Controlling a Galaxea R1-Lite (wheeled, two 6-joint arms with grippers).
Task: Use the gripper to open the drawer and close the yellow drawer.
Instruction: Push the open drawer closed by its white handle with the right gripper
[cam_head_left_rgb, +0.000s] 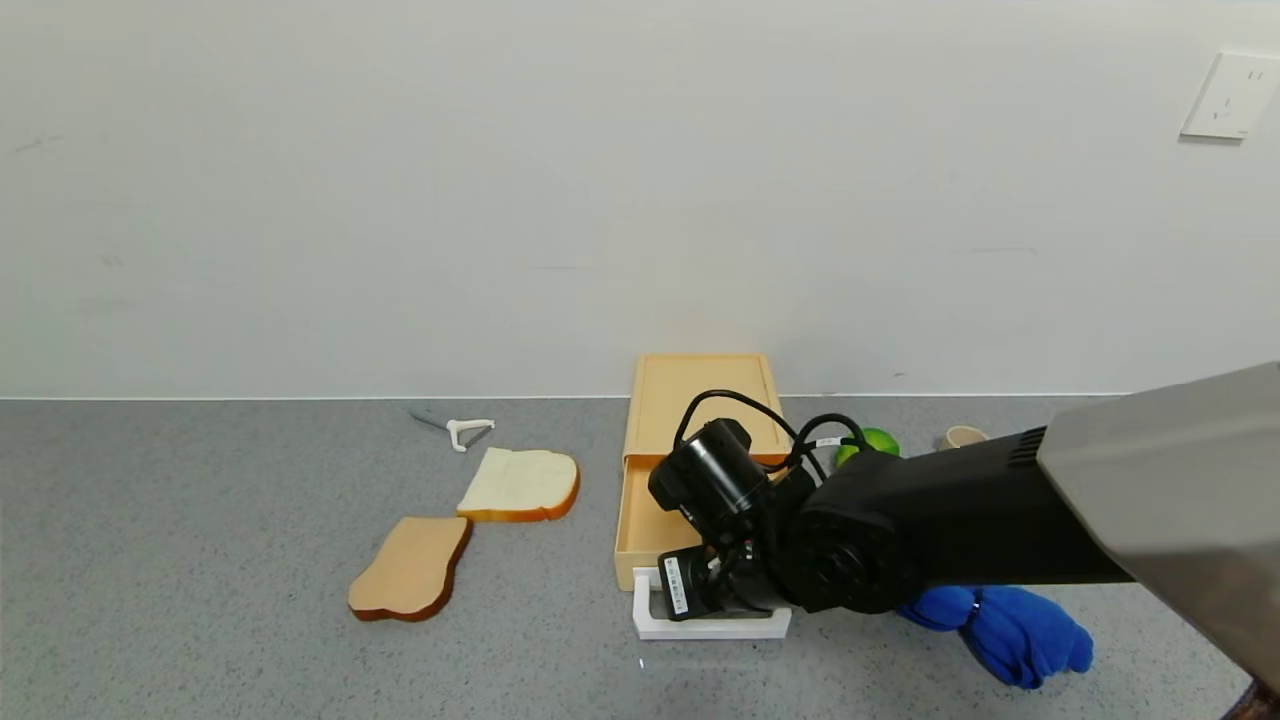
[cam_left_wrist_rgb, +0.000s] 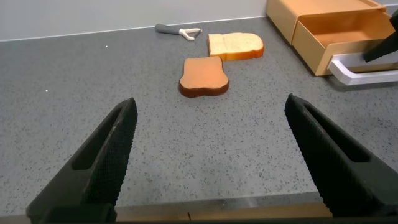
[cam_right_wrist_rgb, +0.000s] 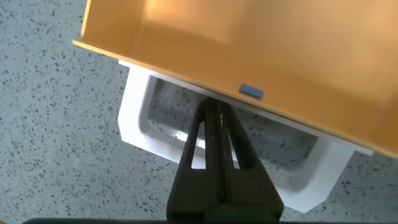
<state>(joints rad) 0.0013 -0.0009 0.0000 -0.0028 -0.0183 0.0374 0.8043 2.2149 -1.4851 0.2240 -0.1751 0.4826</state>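
The yellow-tan drawer (cam_head_left_rgb: 643, 522) stands pulled partly out of its matching case (cam_head_left_rgb: 700, 398) on the grey counter. Its white loop handle (cam_head_left_rgb: 712, 628) faces me. My right gripper (cam_head_left_rgb: 718, 592) is shut, its two fingers pressed together with nothing between them. In the right wrist view its tips (cam_right_wrist_rgb: 214, 104) reach through the handle loop (cam_right_wrist_rgb: 134, 121) up to the drawer front (cam_right_wrist_rgb: 249, 43). My left gripper (cam_left_wrist_rgb: 210, 102) is open and empty, well above the bare counter off to the left; the drawer (cam_left_wrist_rgb: 348, 31) and handle (cam_left_wrist_rgb: 367, 74) show far off in its view.
Two bread slices (cam_head_left_rgb: 520, 484) (cam_head_left_rgb: 412, 568) and a white peeler (cam_head_left_rgb: 462, 430) lie left of the drawer. A blue cloth (cam_head_left_rgb: 1010, 620), a green object (cam_head_left_rgb: 878, 440) and a small cup (cam_head_left_rgb: 962, 436) lie to its right. The wall stands right behind the case.
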